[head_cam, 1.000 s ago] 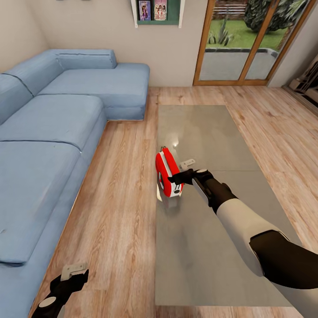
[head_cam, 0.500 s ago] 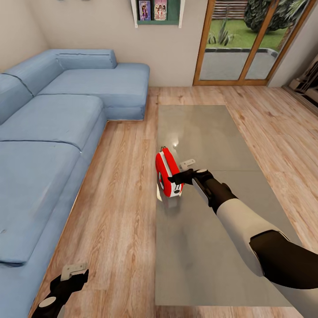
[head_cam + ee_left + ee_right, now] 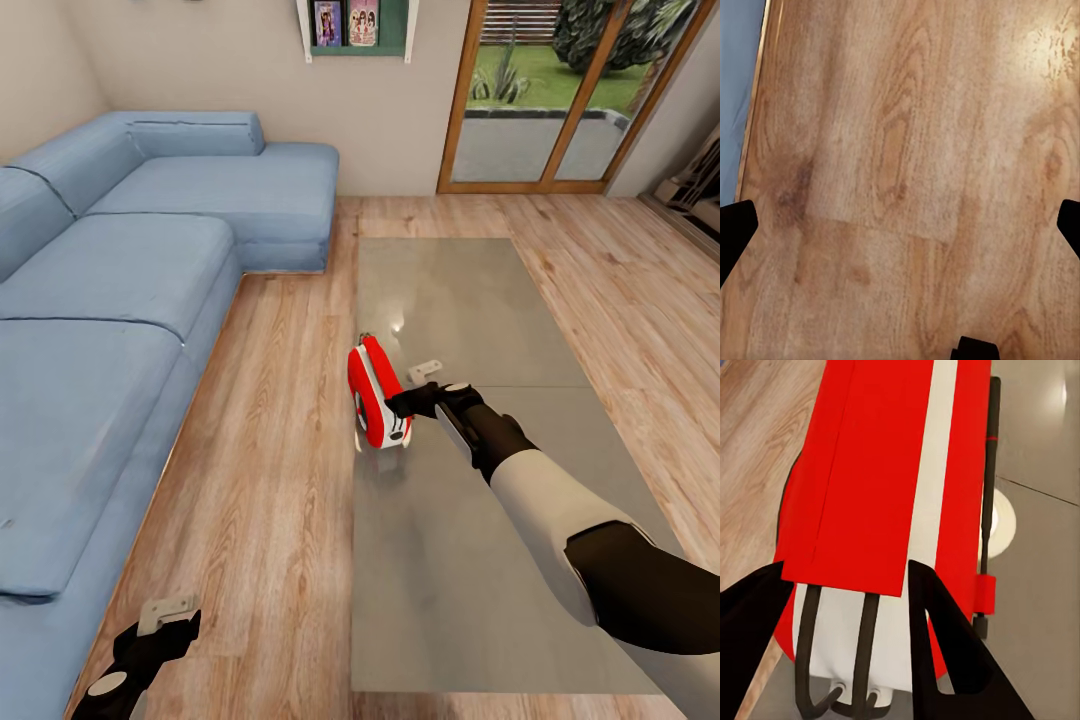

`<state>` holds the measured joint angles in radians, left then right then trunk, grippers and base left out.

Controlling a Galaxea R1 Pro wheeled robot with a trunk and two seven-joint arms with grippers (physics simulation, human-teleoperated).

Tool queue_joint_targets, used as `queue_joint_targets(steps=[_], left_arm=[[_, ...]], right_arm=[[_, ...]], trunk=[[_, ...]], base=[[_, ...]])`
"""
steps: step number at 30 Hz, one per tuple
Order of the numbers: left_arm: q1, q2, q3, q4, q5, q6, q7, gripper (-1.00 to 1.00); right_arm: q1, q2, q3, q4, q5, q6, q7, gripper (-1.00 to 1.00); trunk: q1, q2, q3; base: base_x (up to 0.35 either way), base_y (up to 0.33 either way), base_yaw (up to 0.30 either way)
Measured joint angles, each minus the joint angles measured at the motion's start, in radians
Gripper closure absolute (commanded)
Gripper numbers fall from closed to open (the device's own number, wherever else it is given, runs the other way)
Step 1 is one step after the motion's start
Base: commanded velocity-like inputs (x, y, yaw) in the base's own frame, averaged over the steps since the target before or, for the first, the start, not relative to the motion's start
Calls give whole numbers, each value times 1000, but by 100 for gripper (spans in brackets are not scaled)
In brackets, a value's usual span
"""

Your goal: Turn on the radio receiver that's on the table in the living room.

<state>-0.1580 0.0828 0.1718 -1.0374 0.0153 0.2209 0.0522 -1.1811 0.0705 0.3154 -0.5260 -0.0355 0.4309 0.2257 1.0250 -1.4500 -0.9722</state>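
The red radio receiver point(image 3: 373, 395) stands on its edge near the left rim of the long glossy grey table point(image 3: 460, 300), leaning slightly toward that rim. My right gripper point(image 3: 412, 387) is open at the radio's right side. Its dark lower finger point(image 3: 402, 403) touches the radio's white face, while the other finger sits clear behind it. In the right wrist view the radio's red and white top point(image 3: 885, 472) and thin black handle point(image 3: 988, 487) lie just beyond the two spread fingers. My left gripper point(image 3: 170, 620) hangs open and empty over the wood floor point(image 3: 900, 150).
A blue L-shaped sofa point(image 3: 120, 300) runs along the left, with a strip of plank floor point(image 3: 280, 480) between it and the table. Wood-framed glass doors point(image 3: 560, 100) stand at the back right. A wall shelf point(image 3: 360, 25) hangs at the back.
The radio has shifted and tipped slightly left toward the table's rim under the right gripper's finger. The left arm has not moved.
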Motion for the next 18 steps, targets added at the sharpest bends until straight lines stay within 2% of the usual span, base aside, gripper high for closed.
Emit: queue_joint_targets(steps=[14,15,18], left_arm=[[0,0,0,0,1,0,-5,-100],[0,0,-14,-1,2,1,-7,-100],[0,0,-22,0,2,1,-7,-100]], right_arm=[[0,0,0,0,1,0,0,100],[0,0,0,0,3,0,1,100],[0,0,0,0,3,0,1,100]], trunk=[[0,0,0],[0,0,0],[0,0,0]], base=[[0,0,0],[0,0,0],[0,0,0]])
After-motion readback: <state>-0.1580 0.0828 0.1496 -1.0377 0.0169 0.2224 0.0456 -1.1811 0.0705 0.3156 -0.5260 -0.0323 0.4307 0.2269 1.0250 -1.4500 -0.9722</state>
